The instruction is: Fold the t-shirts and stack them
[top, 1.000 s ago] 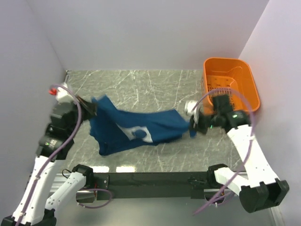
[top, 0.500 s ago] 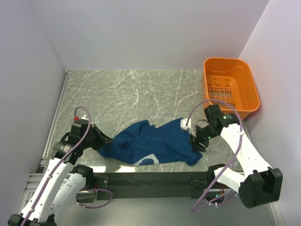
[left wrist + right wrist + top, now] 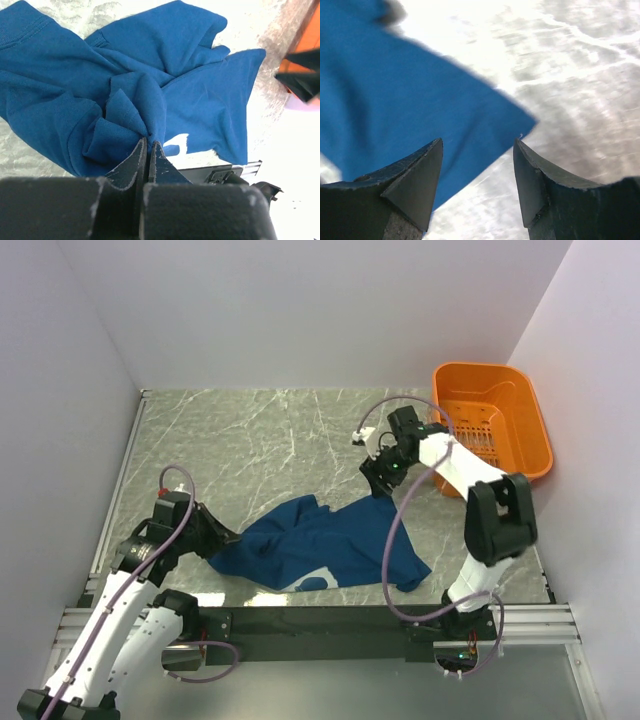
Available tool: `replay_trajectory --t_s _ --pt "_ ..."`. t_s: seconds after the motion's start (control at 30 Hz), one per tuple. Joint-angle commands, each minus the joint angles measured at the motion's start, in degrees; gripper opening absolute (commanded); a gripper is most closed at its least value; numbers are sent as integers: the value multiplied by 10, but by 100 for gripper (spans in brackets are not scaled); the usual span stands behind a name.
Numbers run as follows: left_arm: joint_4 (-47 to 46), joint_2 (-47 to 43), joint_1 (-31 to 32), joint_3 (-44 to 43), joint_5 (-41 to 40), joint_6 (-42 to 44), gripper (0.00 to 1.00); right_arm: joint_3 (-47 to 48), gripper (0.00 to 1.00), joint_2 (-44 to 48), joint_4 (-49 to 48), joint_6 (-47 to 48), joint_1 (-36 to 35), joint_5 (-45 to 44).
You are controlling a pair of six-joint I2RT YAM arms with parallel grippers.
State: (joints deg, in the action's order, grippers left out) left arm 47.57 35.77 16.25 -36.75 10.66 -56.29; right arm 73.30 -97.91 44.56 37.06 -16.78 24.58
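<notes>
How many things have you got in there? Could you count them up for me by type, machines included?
Blue t-shirt: 1
Orange basket: 1
Robot arms: 2, the left arm and the right arm
Total: 4

Grey marble tabletop (image 3: 280, 430) enclosed by plain white walls (image 3: 300, 310).
</notes>
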Motion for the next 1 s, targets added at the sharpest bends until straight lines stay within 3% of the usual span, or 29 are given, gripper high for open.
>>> replay_trajectory --t_s 0.0,0.23,0.7,0.9,0.97 --pt "-5 -16 -3 -5 -13 -8 1 58 65 -39 -10 -26 -2 -67" --pt "-6 -29 -3 5 -13 -16 1 86 65 -102 4 -14 -2 -109" --pt "-20 -3 -3 10 4 -2 1 69 59 -143 -3 -26 -3 -121" --pt "-15 -2 -3 19 9 2 1 61 42 -151 -4 -30 -3 -109" --pt "-20 -2 -3 19 9 0 1 60 29 -152 0 -29 -3 -97"
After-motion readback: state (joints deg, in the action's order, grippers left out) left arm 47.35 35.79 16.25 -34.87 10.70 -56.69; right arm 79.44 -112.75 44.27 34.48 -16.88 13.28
